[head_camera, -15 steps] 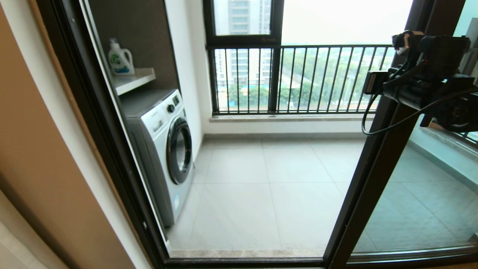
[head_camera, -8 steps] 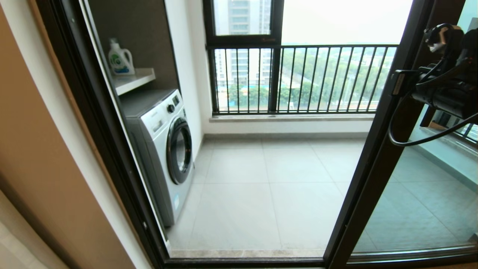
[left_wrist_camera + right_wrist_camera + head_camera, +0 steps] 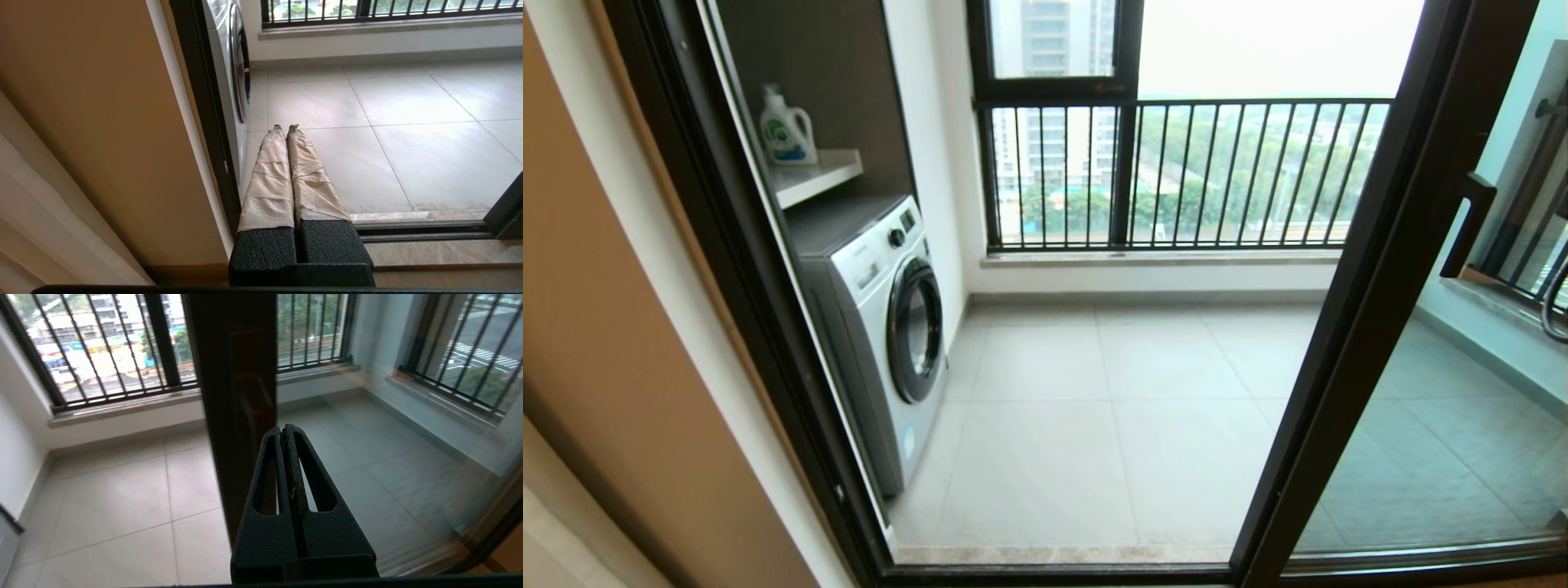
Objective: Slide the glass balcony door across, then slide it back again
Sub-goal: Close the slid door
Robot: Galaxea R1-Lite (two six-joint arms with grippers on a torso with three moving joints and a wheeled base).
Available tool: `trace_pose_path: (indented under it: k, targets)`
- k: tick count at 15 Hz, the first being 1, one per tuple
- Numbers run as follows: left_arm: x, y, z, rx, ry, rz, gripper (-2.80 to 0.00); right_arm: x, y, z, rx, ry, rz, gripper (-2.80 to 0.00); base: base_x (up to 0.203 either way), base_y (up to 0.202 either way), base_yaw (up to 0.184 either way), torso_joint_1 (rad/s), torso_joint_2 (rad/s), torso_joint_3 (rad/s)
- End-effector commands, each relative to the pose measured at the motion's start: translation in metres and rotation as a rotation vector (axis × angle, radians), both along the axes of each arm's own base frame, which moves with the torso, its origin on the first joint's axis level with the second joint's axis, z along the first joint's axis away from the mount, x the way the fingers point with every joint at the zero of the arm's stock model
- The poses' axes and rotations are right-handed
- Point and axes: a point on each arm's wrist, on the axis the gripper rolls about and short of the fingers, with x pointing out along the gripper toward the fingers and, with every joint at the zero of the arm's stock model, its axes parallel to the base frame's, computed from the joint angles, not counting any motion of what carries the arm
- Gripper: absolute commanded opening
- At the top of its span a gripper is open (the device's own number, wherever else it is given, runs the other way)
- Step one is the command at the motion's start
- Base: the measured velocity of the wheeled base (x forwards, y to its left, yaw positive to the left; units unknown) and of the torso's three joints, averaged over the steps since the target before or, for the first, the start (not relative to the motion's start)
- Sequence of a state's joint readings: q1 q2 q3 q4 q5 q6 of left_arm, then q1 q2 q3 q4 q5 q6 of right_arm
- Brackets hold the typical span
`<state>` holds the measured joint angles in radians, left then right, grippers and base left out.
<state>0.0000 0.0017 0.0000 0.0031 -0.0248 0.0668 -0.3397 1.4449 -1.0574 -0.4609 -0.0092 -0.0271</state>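
At right of the doorway — glass balcony door (image 3: 1372, 327), slid aside. Right gripper (image 3: 286, 430) fingers pressed together, empty, near its frame; left gripper (image 3: 286, 127) likewise closed, parked low.

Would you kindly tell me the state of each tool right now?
Left tool: closed, holding nothing.
Right tool: closed, holding nothing, pointed at the door.

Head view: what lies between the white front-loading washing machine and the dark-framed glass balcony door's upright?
Only bare grey tiled floor between the white front-loading washing machine and the dark-framed glass balcony door; the head view shows this open stretch.
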Motion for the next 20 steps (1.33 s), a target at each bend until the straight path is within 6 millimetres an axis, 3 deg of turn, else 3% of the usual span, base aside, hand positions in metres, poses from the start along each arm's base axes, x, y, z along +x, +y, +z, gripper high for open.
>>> trace_pose_path:
  k: [1,5,10,20]
  targets:
    - [0.0,0.0,0.0,0.001,0.001,0.0,-2.8,-0.011,-0.028,0.0,-0.003,0.002,-0.078,-2.8,0.0,0.0,0.0,0.0,0.0,0.0]
    - [0.0,0.0,0.0,-0.001,0.001,0.0,-2.8,-0.016,-0.073,-0.012,0.016,0.042,-0.159,-2.8,0.0,0.0,0.0,0.0,0.0,0.0]
    - [0.0,0.0,0.0,0.001,0.001,0.0,-2.8,0.008,-0.113,-0.038,0.065,0.109,-0.177,-2.8,0.0,0.0,0.0,0.0,0.0,0.0]
    - [0.0,0.0,0.0,-0.001,0.001,-0.001,-2.8,0.082,-0.118,-0.043,0.039,0.094,-0.094,-2.8,0.0,0.0,0.0,0.0,0.0,0.0]
